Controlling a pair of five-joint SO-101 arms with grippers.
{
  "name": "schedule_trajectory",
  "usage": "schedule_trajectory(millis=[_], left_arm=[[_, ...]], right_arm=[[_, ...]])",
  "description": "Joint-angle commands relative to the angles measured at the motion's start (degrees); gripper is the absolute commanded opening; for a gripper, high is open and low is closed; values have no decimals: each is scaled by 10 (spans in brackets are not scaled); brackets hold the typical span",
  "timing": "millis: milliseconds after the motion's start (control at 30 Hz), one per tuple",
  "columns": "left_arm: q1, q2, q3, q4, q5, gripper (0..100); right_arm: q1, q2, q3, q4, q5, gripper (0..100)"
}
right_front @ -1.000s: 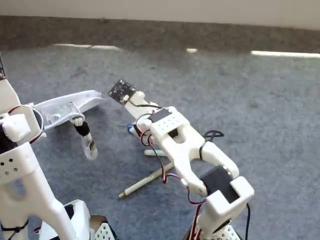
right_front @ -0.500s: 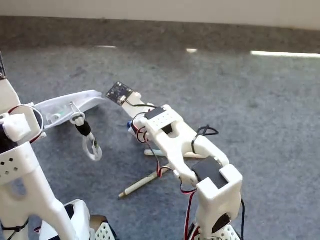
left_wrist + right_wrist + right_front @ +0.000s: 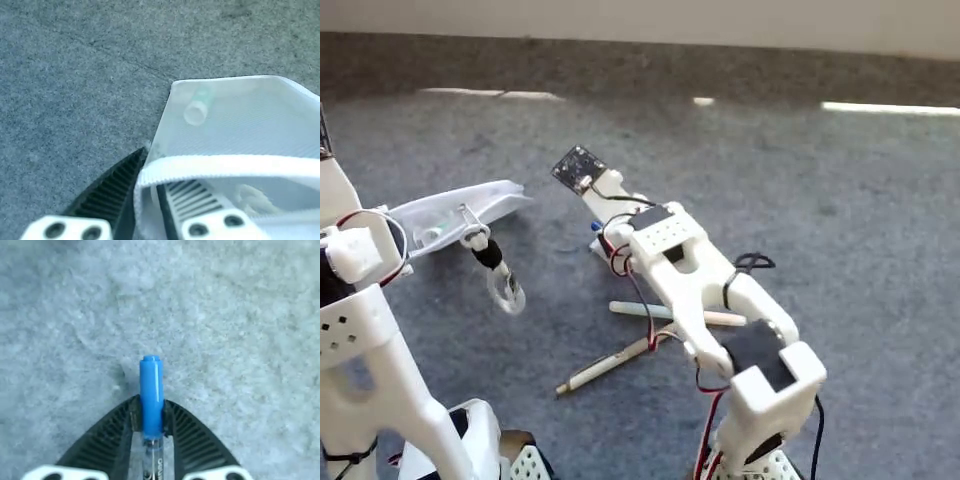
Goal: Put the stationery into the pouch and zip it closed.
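OK | I've got R gripper (image 3: 151, 406) clamped on blue-cap pen (image 3: 150, 382), cap sticking past tips | L gripper (image 3: 150, 172) pinching pouch (image 3: 240, 125) rim

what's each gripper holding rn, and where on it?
The right gripper clamps the blue-capped pen at the cap's base; the left gripper pinches the pouch by its open rim.
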Motion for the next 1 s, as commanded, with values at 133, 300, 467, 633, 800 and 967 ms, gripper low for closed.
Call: schedule_trajectory(millis=[133,300,467,633,800,967], left_arm=[[-8,3,0,-7,6,7],[-8,3,0,-5,7,7],[-7,3,0,-6,8,7],[35,3,1,-5,9,7],[70,3,1,-5,9,7],[115,3,23,-15,9,7]], right_arm=[[7,-127,40,0,0,4],[7,-193,65,0,-53,5],[7,-274,102,0,-79,5],[7,-350,145,-15,-83,5],[7,-429,223,-95,-118,5],[7,-512,291,-152,-120,5]])
